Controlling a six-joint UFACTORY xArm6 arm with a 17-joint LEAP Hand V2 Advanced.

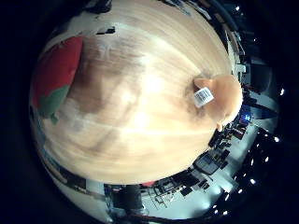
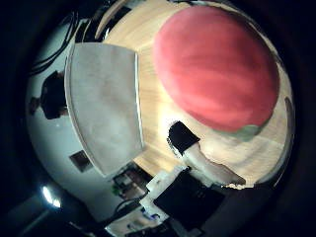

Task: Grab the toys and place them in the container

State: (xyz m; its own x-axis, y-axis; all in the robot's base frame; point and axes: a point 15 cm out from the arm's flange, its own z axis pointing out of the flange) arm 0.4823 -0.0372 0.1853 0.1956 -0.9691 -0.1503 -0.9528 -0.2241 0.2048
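A tan plush toy [image 1: 220,96] with a white tag lies on the round wooden table [image 1: 140,112] near its edge. In the right thumb side palm view, a big red rounded thing with a green edge [image 2: 215,64] fills much of the picture, close under the palm. A red and green thing [image 1: 56,75] also lies at the left edge of the right little finger side palm view. I cannot tell whether it is a toy or the container. My right hand [image 2: 197,158] hangs over the table, one black and white finger reaching in beside the red thing, open and holding nothing.
A grey flat board [image 2: 104,104] lies along the wooden table's edge. Beyond the table's rim [image 1: 187,177] are dark room clutter and ceiling lights.
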